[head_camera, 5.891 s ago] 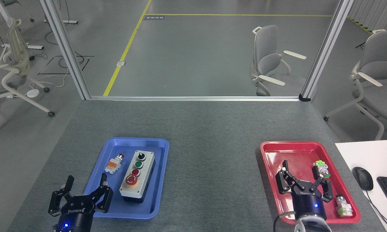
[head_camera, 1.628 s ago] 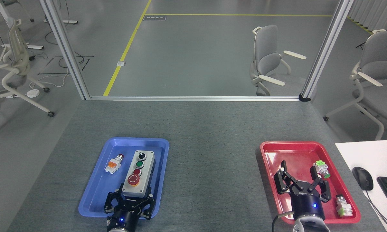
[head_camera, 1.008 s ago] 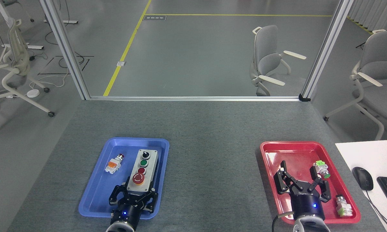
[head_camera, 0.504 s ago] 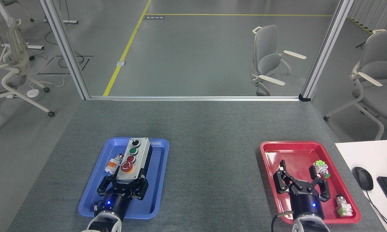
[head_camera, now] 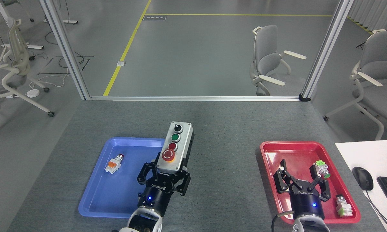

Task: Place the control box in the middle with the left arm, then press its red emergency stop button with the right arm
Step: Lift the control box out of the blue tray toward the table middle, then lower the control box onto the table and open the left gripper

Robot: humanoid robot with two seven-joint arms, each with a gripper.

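**Box held up over the tray edge**

Fingers of the left gripper (head_camera: 164, 174) are squeezing the near end of the control box (head_camera: 175, 146). The gripper is black, with jointed metal fingers and a small blue light glowing on its round body. The box is long and blocky, with a smooth light grey lid over a black base. It is hanging above the right rim of the blue tray (head_camera: 93, 199), tipping a little away from the robot. A row of round parts is running along the lid: a black knob at the far end, then a green button, then a small flat red button. Nearest the fingers is the red emergency stop button (head_camera: 168, 155), a fat round mushroom shape with white arrows and a yellow ring under it.

Inside the shiny blue plastic tray, a small orange-and-white part (head_camera: 114, 163) is lying well apart from the box.

To the right, the middle (head_camera: 225, 154) is showing as bare, grey, speckled, fuzzy tabletop.

Farther right, the right gripper (head_camera: 302, 185) is hovering over the glossy red tray (head_camera: 267, 154) with its fingers spread wide, holding nothing. Two small silver-and-green parts (head_camera: 322, 169) are sitting in that tray beside it.
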